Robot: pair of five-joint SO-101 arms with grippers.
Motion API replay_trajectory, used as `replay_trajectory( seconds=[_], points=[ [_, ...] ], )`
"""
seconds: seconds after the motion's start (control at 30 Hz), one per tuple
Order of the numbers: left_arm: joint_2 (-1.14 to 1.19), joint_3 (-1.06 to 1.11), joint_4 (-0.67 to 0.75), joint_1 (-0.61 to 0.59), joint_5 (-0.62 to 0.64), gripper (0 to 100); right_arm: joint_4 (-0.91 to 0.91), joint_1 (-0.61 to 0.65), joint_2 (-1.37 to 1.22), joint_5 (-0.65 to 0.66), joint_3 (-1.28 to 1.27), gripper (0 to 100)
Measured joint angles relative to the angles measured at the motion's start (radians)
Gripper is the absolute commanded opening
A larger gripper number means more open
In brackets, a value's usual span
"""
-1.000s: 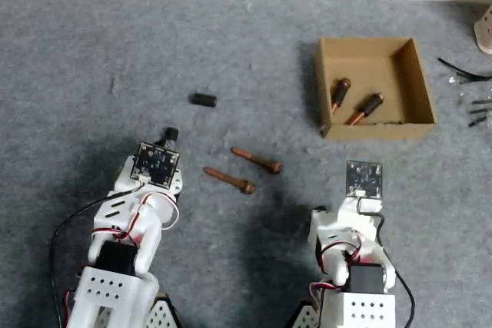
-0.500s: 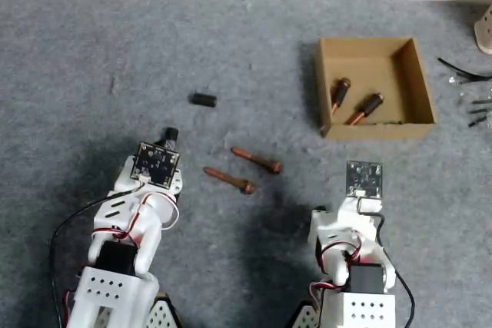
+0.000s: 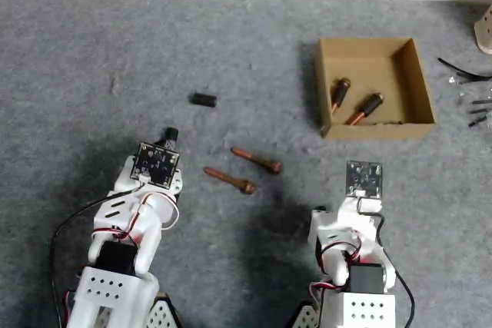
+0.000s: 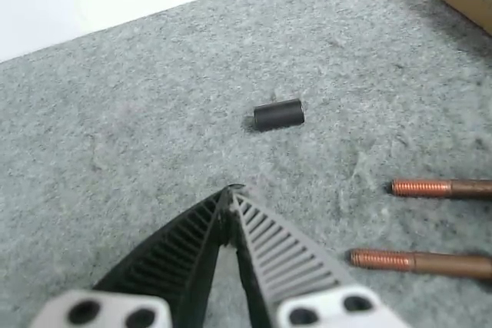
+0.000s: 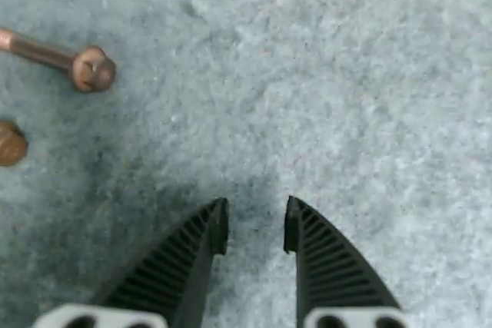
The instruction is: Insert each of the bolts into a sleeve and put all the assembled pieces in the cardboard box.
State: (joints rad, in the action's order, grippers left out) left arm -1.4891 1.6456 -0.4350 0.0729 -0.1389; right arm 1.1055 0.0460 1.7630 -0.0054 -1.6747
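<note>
Two copper bolts (image 3: 257, 160) (image 3: 229, 180) lie side by side on the grey carpet between the arms. A short black sleeve (image 3: 204, 100) lies farther back to the left. The cardboard box (image 3: 324, 90) at the back right holds two bolts with sleeves on them (image 3: 339, 93) (image 3: 364, 108). My left gripper (image 4: 231, 192) is shut and empty, low over the carpet, pointing at the sleeve (image 4: 278, 114) with the bolts' threaded ends (image 4: 442, 187) (image 4: 419, 261) off to one side. My right gripper (image 5: 254, 224) is open and empty, near the bolt heads (image 5: 92, 67) (image 5: 9, 144).
Small black cables and screws (image 3: 473, 97) lie at the table's right edge, beside a pale object (image 3: 484, 28). A white wall strip runs along the back. The arms' bases (image 3: 115, 282) (image 3: 354, 289) stand at the front edge.
</note>
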Motion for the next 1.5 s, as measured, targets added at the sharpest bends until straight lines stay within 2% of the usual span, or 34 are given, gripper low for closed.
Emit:
replay_trajectory(
  seconds=[1.5],
  points=[
    [0.0,0.0,0.0,0.0,0.0,1,0.0,0.025,0.008,0.0,0.0,10.6]
  ],
)
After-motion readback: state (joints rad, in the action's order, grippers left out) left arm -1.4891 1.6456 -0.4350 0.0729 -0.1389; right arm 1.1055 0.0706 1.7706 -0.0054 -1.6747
